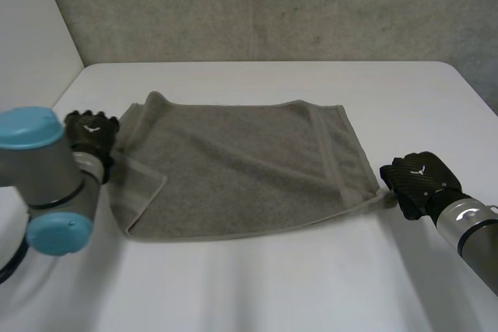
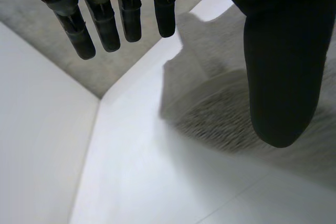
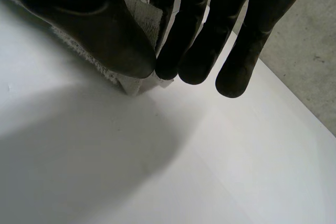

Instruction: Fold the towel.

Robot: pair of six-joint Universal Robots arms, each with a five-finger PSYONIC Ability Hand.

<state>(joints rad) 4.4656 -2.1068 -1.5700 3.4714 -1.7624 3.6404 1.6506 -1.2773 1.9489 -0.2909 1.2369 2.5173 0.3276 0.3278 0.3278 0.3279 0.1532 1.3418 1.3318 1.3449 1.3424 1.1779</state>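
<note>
The grey towel point(image 1: 233, 169) is lying spread on the bench point(image 1: 311, 293), its near left corner flipped over. The right hand point(image 1: 419, 180) is pinching its near right corner. The left hand point(image 1: 91, 134) is hanging at the left edge, fingers straight (contact hard to make out).

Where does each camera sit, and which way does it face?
Head view: behind, between the arms, looking down on towel and table; both arms, left robot hand, right robot hand show.
Left wrist view: on that wrist, looking past straight fingers and thumb to the towel's edge.
Right wrist view: on that wrist; thumb and fingers pinch a towel corner.
Shared: both wrist views show towel and table.
</note>
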